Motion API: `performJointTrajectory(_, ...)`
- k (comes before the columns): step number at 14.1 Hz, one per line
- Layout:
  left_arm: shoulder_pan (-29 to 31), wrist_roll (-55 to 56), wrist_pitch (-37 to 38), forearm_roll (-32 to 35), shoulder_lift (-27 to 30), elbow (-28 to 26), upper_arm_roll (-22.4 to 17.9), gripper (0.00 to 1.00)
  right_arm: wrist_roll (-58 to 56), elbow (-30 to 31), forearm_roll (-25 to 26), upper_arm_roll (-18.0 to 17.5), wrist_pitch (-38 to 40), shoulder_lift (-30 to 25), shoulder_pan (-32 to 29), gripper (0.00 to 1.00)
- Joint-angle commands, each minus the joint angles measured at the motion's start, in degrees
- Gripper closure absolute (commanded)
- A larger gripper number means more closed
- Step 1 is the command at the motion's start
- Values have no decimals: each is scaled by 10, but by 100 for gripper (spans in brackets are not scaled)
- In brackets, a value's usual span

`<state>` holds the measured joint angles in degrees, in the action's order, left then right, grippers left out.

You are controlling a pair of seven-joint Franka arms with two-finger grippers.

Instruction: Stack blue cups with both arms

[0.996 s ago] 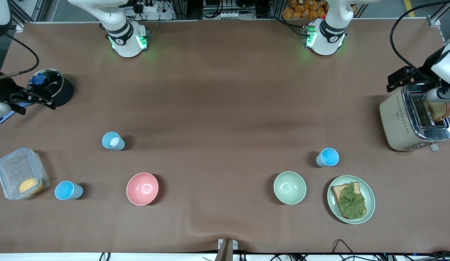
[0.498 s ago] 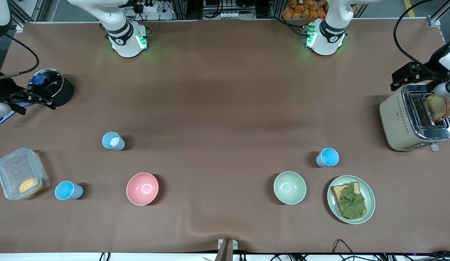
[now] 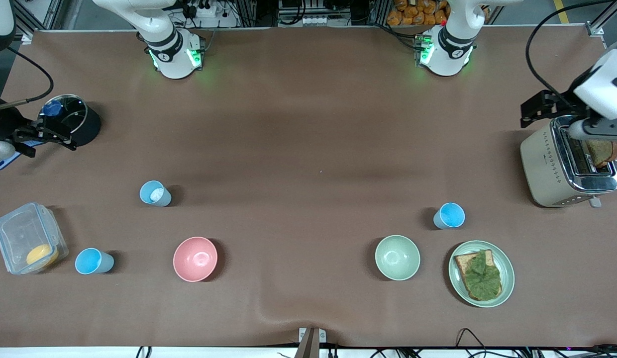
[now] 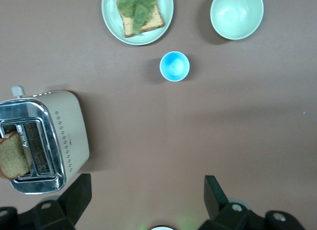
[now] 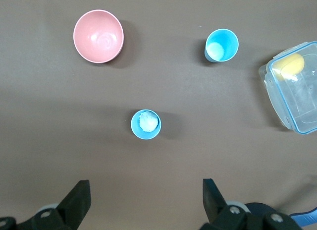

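Three blue cups stand upright and apart on the brown table. A pale grey-blue cup [image 3: 155, 193] with a whitish inside is toward the right arm's end; it also shows in the right wrist view [image 5: 146, 124]. A sky blue cup [image 3: 93, 261] stands next to the plastic box, also in the right wrist view [image 5: 221, 44]. Another sky blue cup [image 3: 449, 216] stands toward the left arm's end, also in the left wrist view [image 4: 174, 66]. My left gripper [image 3: 540, 107] [image 4: 146, 200] is open and empty, high beside the toaster. My right gripper [image 3: 45, 136] [image 5: 146, 200] is open and empty beside the black pot.
A pink bowl [image 3: 195, 258], a pale green bowl [image 3: 397, 257] and a green plate [image 3: 507, 278] with toast and lettuce lie nearer the front camera. A toaster [image 3: 552, 169] holding bread, a clear box [image 3: 20, 233] and a black pot [image 3: 87, 124] stand at the table's ends.
The left arm's wrist has shifted a little above the toaster, back and forth. The right arm and all cups have not moved.
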<state>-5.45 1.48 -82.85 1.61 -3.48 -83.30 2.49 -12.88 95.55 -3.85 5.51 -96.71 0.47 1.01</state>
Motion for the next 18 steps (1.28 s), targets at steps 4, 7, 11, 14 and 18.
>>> performJointTrajectory(4,-1,-3,36,15,-9,-5,4,0,8,-11,7,-6,8,5,-7,0)
performJointTrajectory(7,2,4,45,18,-6,-8,19,0,8,-11,8,-6,8,4,-7,0)
performJointTrajectory(11,33,18,50,22,0,-32,17,0,8,-11,8,-6,9,4,-7,0)
performJointTrajectory(14,53,9,-4,23,-8,-30,15,0,8,-10,7,-6,9,4,-7,0)
performJointTrajectory(18,61,13,-65,38,-49,-29,13,0,8,-10,7,-6,9,4,-7,0)
